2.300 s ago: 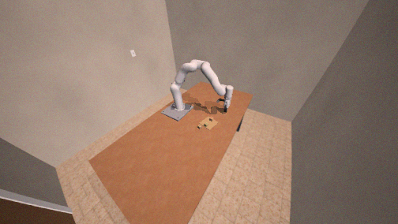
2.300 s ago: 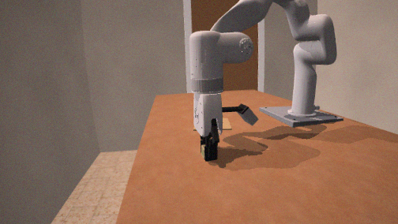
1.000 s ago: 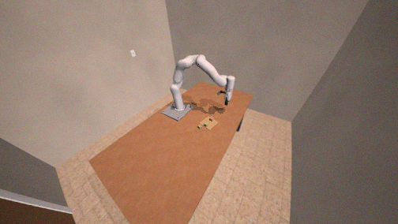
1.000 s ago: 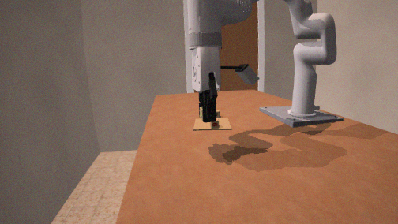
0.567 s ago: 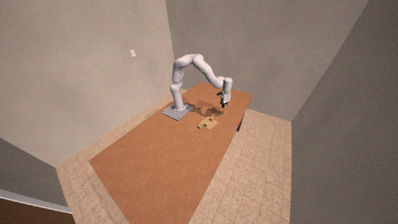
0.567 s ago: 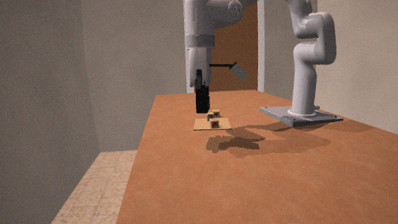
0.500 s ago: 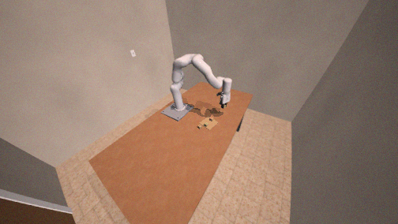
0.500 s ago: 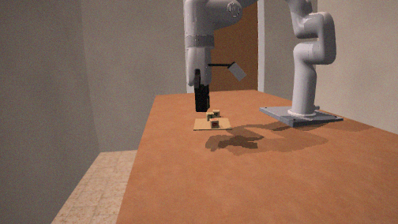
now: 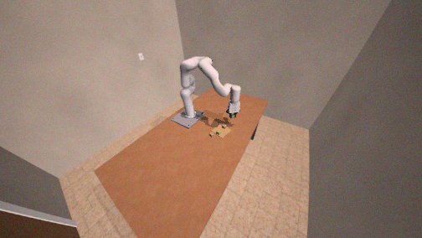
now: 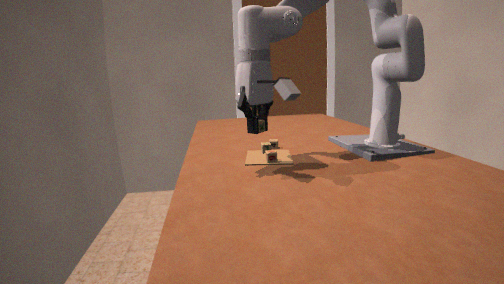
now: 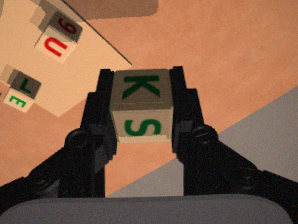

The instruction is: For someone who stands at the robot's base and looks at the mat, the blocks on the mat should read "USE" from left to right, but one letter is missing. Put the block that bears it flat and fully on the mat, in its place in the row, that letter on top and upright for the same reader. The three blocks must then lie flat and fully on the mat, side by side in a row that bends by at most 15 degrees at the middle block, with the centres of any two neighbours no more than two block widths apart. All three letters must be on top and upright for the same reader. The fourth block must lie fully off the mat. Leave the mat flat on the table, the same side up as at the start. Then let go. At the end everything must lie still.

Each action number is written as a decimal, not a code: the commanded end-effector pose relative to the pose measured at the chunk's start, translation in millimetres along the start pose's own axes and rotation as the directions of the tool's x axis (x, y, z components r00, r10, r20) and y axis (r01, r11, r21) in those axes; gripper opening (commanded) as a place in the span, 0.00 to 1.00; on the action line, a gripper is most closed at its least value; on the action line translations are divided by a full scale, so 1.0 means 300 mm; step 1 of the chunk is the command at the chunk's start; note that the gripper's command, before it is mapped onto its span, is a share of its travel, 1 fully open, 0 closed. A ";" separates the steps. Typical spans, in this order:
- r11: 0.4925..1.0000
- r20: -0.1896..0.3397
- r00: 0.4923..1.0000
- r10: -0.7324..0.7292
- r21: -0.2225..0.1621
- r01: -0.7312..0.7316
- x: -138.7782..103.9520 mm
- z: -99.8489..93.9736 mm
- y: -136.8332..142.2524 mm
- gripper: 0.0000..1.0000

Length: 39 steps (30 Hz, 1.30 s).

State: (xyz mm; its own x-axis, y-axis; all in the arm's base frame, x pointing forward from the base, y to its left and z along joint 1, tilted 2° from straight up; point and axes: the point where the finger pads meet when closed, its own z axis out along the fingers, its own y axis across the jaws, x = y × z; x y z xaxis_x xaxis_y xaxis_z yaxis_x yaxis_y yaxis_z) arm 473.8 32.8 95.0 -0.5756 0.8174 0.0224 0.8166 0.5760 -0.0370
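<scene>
In the wrist view the mat (image 9: 226, 131) (image 10: 253, 158) (image 11: 75, 82) lies off to the upper left of the pincer (image 9: 233, 116) (image 10: 257, 131) (image 11: 142, 86), and well below it; that offset is what the coming move turns on. The spot wanted is the gap between the U block (image 9: 223, 126) (image 10: 271, 156) (image 11: 56, 46) and the E block (image 9: 218, 132) (image 10: 265, 147) (image 11: 20, 100), so the one arm has to travel sideways to it before coming down. The pincer is pinching the S block (image 10: 261, 125) (image 11: 142, 107), one finger on each side, up in the air. Seen from the pincer, the row slants from the U block down and left to the E block, while the held cube sits square between the fingers, so some turn of the wrist is probably due. The cube has no long axis to speak of. It is pale, with a green S on the face towards the palm and a dark green K on the side next to it. Whether the S is upright for the reader, I can't be sure. The fourth block (image 9: 211, 135) (image 10: 274, 143) is beyond the E block, seemingly by the mat's edge; whether it is fully off is too small to tell.

The black two-fingered gripper (image 9: 233, 116) (image 10: 257, 127) (image 11: 142, 86) now hangs higher, lifted from low over the table. The thin tan mat (image 9: 223, 132) (image 10: 252, 158) (image 11: 85, 55), once behind its fingers in the exterior view, now shows below them – and the fingers are turned, baring the pale lettered block (image 10: 261, 125) (image 11: 142, 120) between them.
</scene>
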 end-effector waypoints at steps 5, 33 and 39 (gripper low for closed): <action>0.965 -0.001 0.965 0.263 -0.009 -0.263 -0.070 -0.007 -0.124 0.27; 0.702 -0.010 0.702 0.712 -0.007 -0.712 -0.155 0.005 -0.380 0.27; 0.702 -0.010 0.702 0.712 -0.007 -0.712 -0.155 0.005 -0.380 0.27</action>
State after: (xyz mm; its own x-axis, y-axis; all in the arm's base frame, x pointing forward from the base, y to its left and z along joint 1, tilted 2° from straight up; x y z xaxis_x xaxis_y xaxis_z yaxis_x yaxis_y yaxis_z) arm 406.3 -70.5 95.5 0.1778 0.9841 -0.0003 0.9834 -0.1777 -0.0381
